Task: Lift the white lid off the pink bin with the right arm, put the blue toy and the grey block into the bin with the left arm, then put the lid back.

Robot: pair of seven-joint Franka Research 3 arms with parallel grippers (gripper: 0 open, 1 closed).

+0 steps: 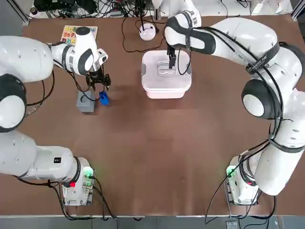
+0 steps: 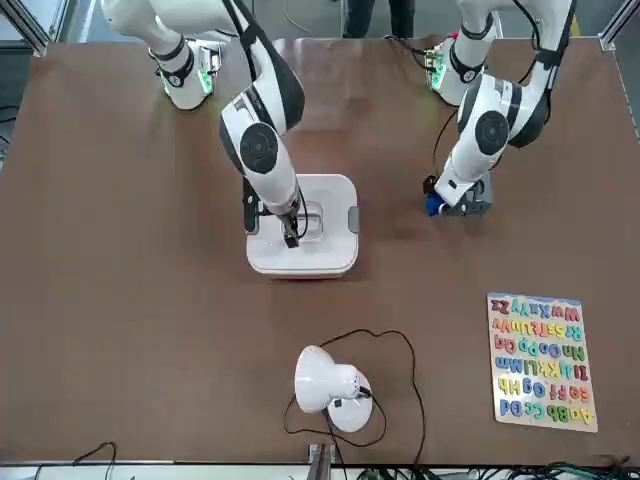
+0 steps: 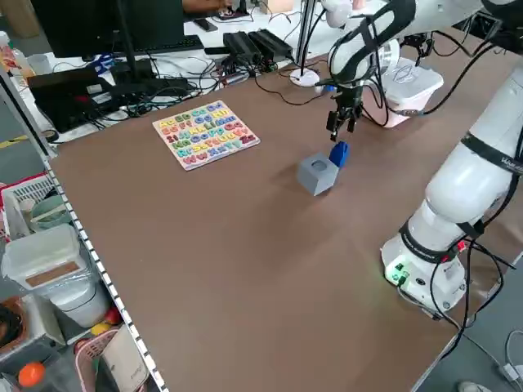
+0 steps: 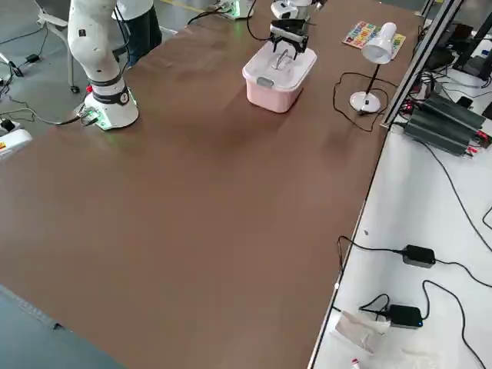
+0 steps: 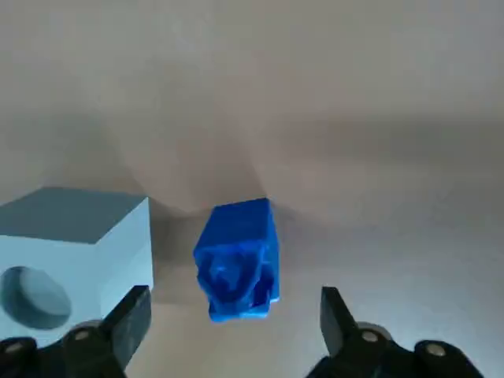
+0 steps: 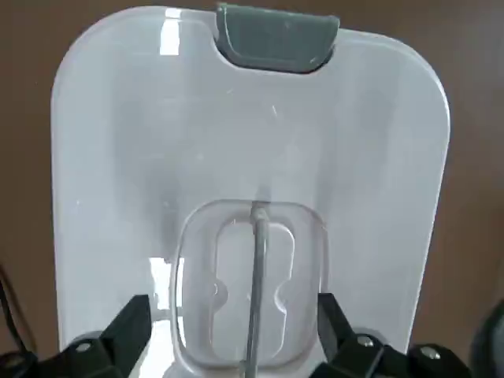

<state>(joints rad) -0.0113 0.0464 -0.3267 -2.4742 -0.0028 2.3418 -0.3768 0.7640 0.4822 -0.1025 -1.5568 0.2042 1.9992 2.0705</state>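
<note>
A brown tabletop (image 1: pixel 143 157) is covered by a smooth, plain surface. The pink bin (image 4: pixel 269 96) is set upright on it. To the robot's left of the bin, well apart, the grey block (image 3: pixel 317 175) is placed, its round hole turned upward. The blue toy (image 3: pixel 339 153) is seen just beside the block, on the side toward the bin. Beyond the bin, a small white lamp (image 2: pixel 325 382) is stood, its dark cable (image 2: pixel 422 400) laid in loops. Farther left than the bin, a flat board of coloured letters (image 2: pixel 543 362) is laid.
</note>
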